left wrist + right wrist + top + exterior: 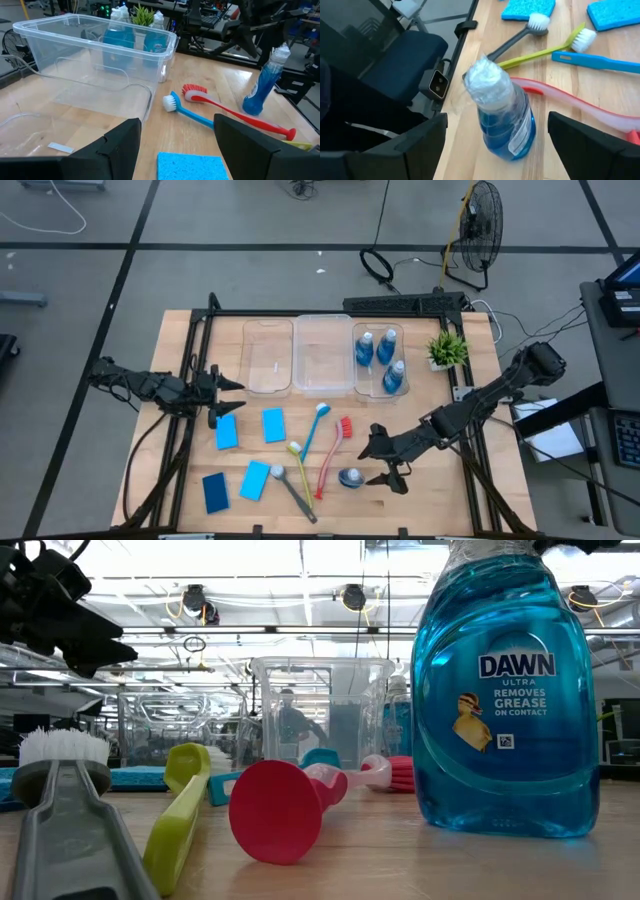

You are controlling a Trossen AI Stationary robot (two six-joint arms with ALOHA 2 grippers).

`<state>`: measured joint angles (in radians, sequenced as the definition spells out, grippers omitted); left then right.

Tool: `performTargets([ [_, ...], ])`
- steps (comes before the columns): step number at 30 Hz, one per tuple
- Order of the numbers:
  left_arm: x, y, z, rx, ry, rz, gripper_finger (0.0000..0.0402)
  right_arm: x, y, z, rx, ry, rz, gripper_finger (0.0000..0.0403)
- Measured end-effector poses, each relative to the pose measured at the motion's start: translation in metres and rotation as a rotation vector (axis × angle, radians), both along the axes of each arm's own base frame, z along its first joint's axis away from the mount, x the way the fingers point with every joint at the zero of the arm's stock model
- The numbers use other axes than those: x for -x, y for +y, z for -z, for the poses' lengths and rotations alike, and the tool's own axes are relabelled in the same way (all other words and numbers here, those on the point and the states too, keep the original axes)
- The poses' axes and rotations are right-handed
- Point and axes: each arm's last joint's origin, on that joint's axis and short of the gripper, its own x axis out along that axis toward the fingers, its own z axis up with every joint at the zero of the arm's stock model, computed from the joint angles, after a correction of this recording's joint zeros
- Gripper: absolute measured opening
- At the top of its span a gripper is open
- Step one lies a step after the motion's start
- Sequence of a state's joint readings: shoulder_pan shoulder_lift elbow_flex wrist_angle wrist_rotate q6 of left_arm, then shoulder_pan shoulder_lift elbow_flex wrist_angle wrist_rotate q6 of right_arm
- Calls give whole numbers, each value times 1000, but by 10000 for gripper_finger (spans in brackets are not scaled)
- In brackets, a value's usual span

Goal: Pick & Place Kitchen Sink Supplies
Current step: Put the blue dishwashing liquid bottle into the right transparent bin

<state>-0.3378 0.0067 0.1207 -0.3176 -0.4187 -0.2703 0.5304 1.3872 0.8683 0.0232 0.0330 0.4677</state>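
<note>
Presently noted, workbench [180,330] of pale wood: right gripper [383,456] low over the near right part, fingers spread wide and released, holding nothing. Dawn bottle [351,477] of blue liquid upright on the wood between those fingers, clear of both; same bottle [505,120] seen from above with a wrapped cap, and large in the low view [505,690], base flat on the table.

Left gripper [225,397] at the left side, level with the far row of sponges, fingers likewise parted and empty, just beside the nearest blue sponge [226,432].

Three clear bins in a row at the far edge. Left bin [268,358] and middle bin [322,355] without contents; right bin [378,360] holding three bottles of blue liquid [384,346], upright.

Four blue sponges on the left half of the table: second far sponge [273,425], near sponge [255,480], and a darker sponge [215,492] at the near left.

Four brushes lying flat at centre, handles fanned: blue brush [314,430], red brush [333,455], yellow-green brush [301,468], grey brush [292,492]. Red brush handle just beside the standing bottle.

Small green potted plant [446,348] to the right of the bins.
</note>
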Motion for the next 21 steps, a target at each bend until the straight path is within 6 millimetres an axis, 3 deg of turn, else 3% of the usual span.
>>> performTargets([
  [9, 0, 0, 0, -1, 0, 0, 253, 0, -2, 5, 13, -8, 51, 334],
  [21, 0, 0, 0, -1, 0, 0, 253, -16, 9, 28, -3, -2, 22, 334],
])
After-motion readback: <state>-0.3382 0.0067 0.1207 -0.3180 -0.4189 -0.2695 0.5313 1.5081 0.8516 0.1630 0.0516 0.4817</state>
